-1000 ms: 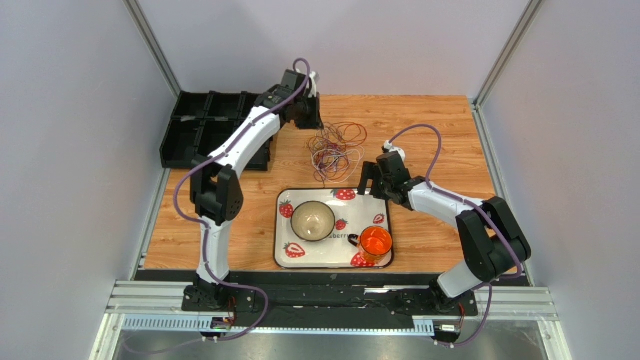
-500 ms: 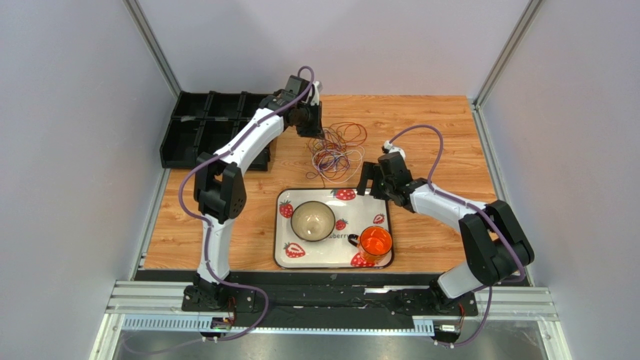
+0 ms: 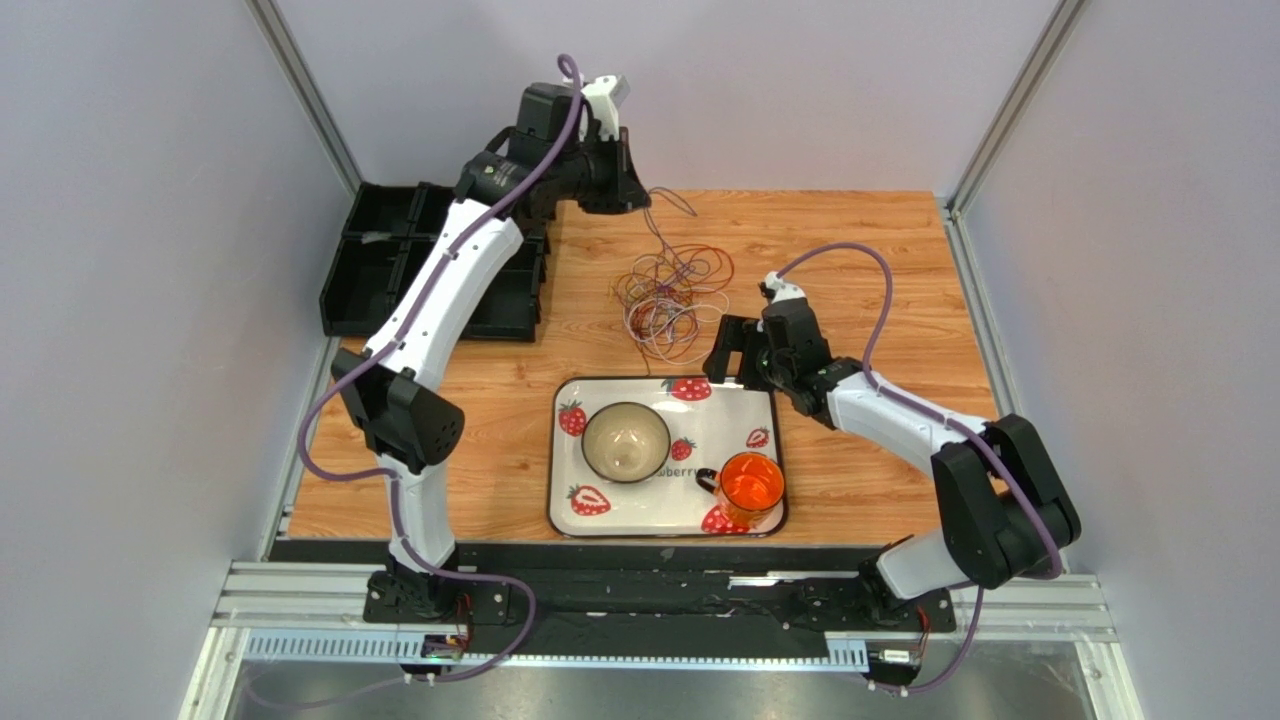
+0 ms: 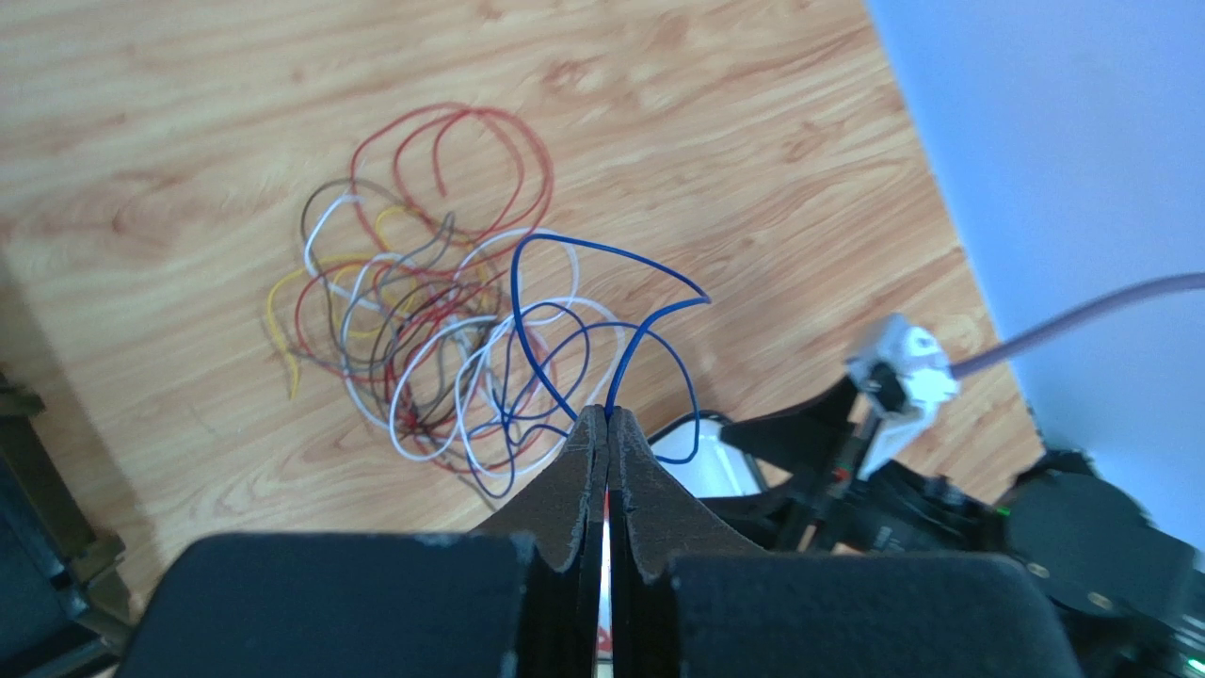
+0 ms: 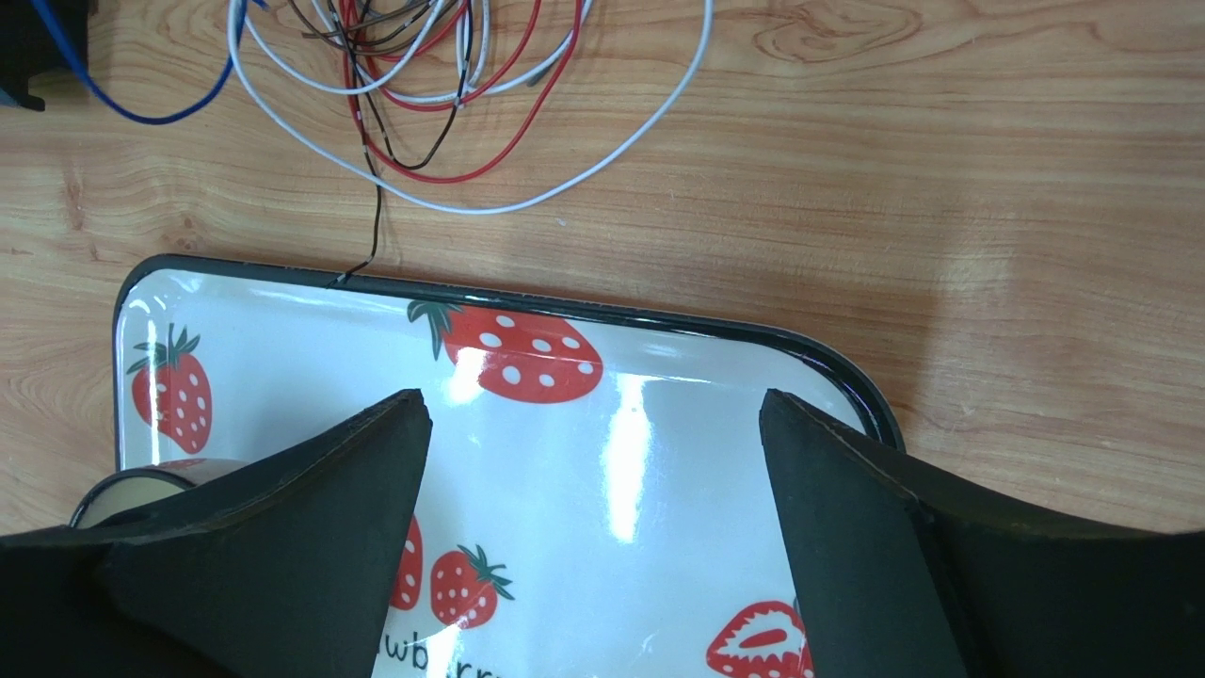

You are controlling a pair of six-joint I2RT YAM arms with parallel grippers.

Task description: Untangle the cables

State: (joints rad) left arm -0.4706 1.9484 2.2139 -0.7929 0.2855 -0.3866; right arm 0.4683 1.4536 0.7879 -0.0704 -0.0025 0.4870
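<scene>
The left hand (image 3: 633, 192) hangs high over the far part of the wooden counter (image 3: 864, 240), its fingers pressed together and pinching a blue cable (image 4: 623, 252). That cable runs in open arcs from the fingertips down to the rest of the cables (image 3: 670, 293). They lie as a loose tangle of red, white, yellow, blue and dark loops on the counter, far of the strawberry-print tray (image 3: 646, 504).

The right hand (image 3: 729, 348) sits low at the tray's far right edge, near the right side of the tangle. Its fingers (image 5: 333, 473) are spread wide and hold nothing. In its wrist view, the nearest white and red loops lie just beyond the tray's rim, and one dark strand reaches that rim.

On the tray stand a bowl (image 3: 627, 441) and an orange cup (image 3: 750, 485). Black bins (image 3: 388, 270) sit at the far left.
</scene>
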